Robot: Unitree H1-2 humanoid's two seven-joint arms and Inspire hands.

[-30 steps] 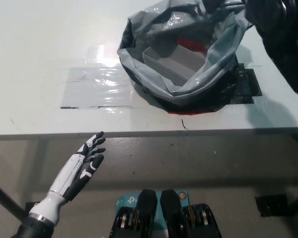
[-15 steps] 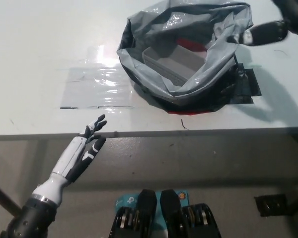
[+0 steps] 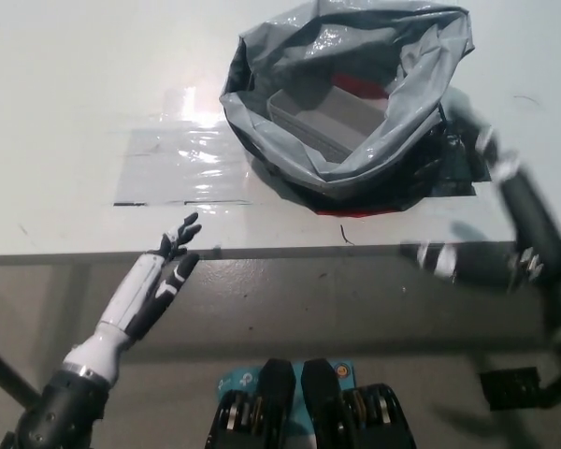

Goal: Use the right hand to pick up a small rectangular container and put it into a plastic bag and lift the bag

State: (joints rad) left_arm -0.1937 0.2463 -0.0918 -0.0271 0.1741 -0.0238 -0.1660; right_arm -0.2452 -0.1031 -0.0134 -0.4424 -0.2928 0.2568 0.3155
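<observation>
A grey plastic bag (image 3: 407, 89) stands open on the white table (image 3: 75, 84). Inside it lies a small grey rectangular container (image 3: 329, 117), with something red (image 3: 360, 86) behind it. My black right hand (image 3: 505, 238) is at the right, over the table's front edge with some fingers close to the bag's right side. It is blurred by motion, its fingers are spread, and it holds nothing. My white left hand (image 3: 159, 281) rests open with its fingers over the table's front edge at the lower left.
A clear plastic sheet (image 3: 178, 164) is taped flat to the table left of the bag. Black tape (image 3: 460, 159) and a red edge (image 3: 355, 212) show under the bag. The table's front edge (image 3: 280, 253) runs across the middle.
My right hand has swung from the bag's upper right rim down toward the table's front edge at the right. The bag and container stay put. The left hand has barely shifted.
</observation>
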